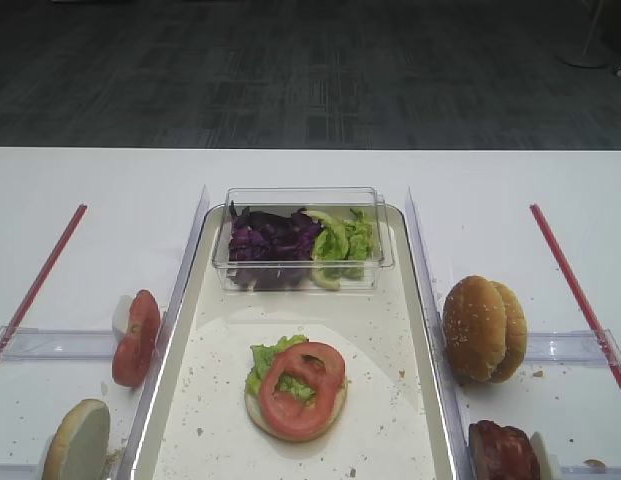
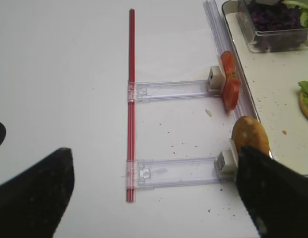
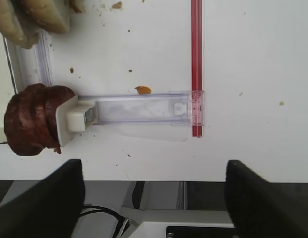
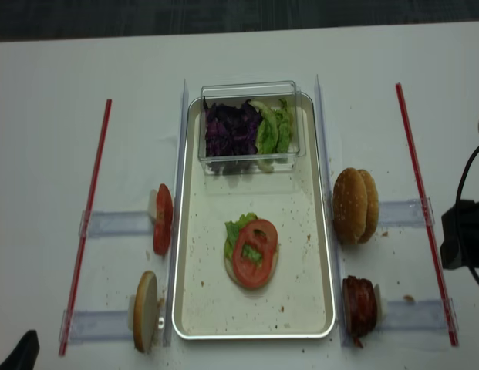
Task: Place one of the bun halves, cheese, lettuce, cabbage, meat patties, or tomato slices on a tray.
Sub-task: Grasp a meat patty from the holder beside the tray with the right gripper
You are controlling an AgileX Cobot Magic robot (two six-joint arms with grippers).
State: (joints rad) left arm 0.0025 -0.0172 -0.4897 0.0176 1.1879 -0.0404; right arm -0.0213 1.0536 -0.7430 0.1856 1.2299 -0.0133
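Your right gripper point(image 3: 154, 198) hangs empty, fingers spread; next, reach for the meat patties point(image 3: 32, 119) and top the tomato slice point(image 1: 302, 389).

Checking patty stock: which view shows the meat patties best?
Right wrist: the meat patties fill the left side, close and sharp, stacked against a white stop. The realsense high view shows them whole but small; the other high view crops them at the bottom edge; left wrist shows none.

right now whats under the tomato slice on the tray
Lettuce shows through its holes and at its left edge, over a bun half. The tomato slice hides most of both.
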